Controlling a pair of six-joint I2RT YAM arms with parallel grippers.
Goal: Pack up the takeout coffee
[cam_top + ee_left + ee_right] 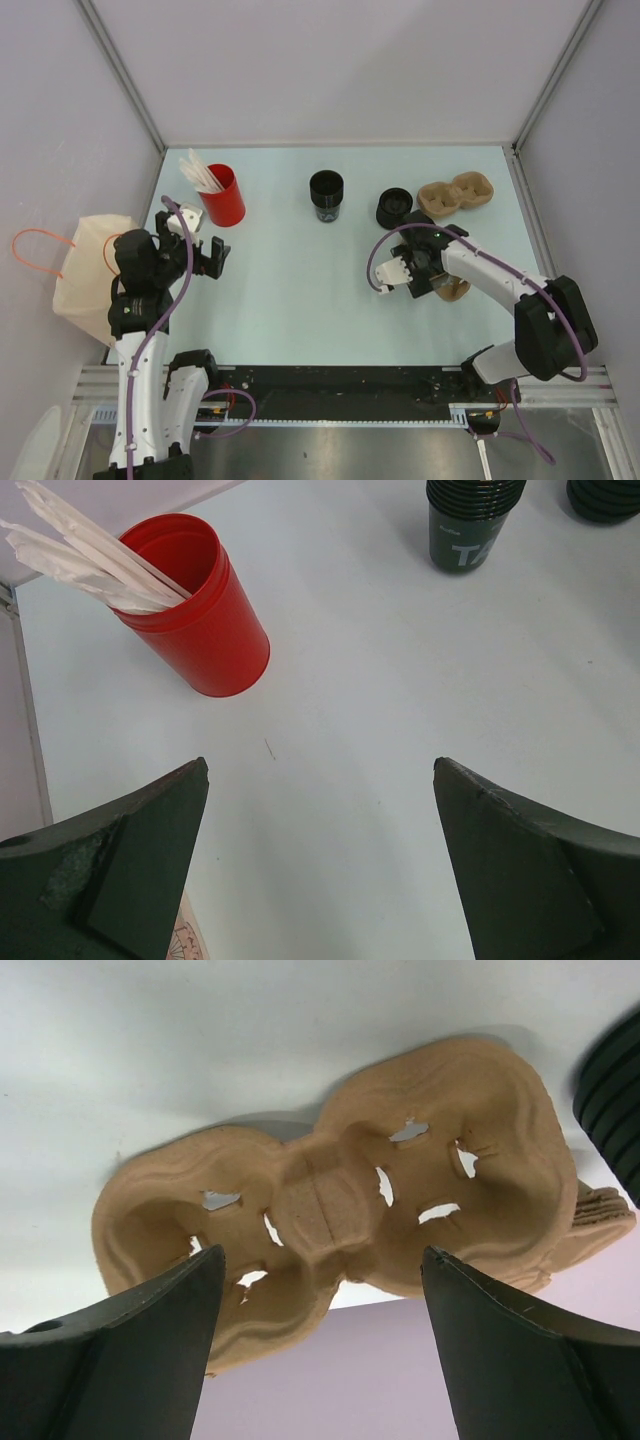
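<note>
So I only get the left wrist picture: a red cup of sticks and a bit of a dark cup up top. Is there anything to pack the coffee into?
Observer: Yes, a cardboard cup tray sits at the far right of the table, just past a squat black piece.
Visitor: Is there a bag as well?
Observer: A cream bag with orange handles sits just off the table's left edge.
Visitor: And is anything touching that dark cup?
Observer: No, the coffee cup stands free, between the red cup and the squat black piece.
</note>
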